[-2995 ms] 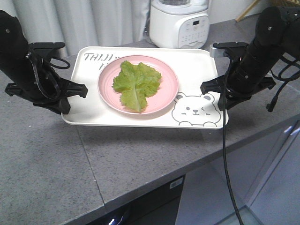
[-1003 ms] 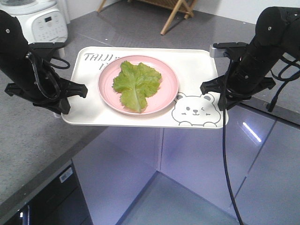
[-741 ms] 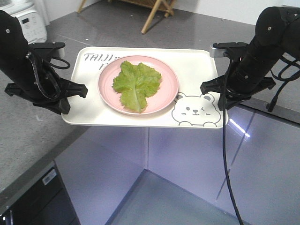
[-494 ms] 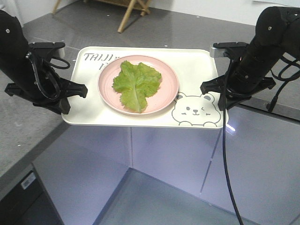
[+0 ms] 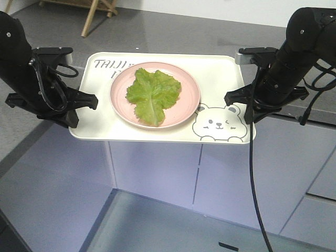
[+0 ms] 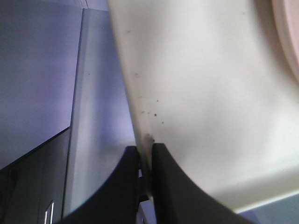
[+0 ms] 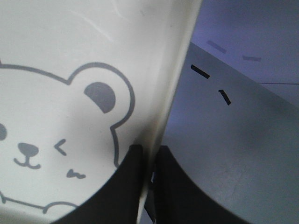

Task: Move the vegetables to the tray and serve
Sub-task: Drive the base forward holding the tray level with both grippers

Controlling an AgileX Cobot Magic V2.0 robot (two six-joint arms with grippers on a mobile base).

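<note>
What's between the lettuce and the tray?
A round pink plate: the lettuce lies on it, and it rests on the tray, clear in the front view.

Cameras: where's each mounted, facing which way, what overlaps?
Front view: high on the robot, facing forward-down at the tray, plate and lettuce; left tool and right tool show.
Left wrist: looks along the left tool, clamped on the tray's rim.
Right wrist: looks along the right tool, clamped beside the bear drawing.
All three share the tray.
</note>
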